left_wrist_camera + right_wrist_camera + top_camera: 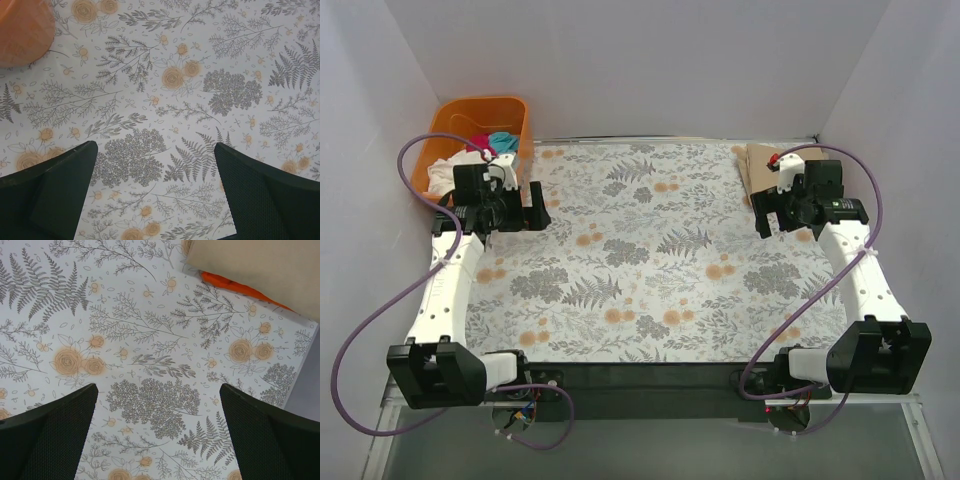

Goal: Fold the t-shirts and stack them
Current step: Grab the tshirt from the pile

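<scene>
From above, loose t-shirts (490, 145) lie heaped in the orange tub (515, 110) at far left, awaiting pickup. A folded tan shirt (760, 165) sits at the bench's (640, 300) far right corner, seemingly the stack. Left wrist: the left gripper (155, 155) gapes wide and empty beside the tub, probably to fetch one. Right wrist: the right gripper (157, 395), equally wide and empty, hovers near the tan shirt, which covers something orange (235, 287).

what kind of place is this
Probably a lab robot cell: plain white walls enclose a floral-covered table, two robot arms are bolted at its near edge, and an orange tub holds shirts.
</scene>
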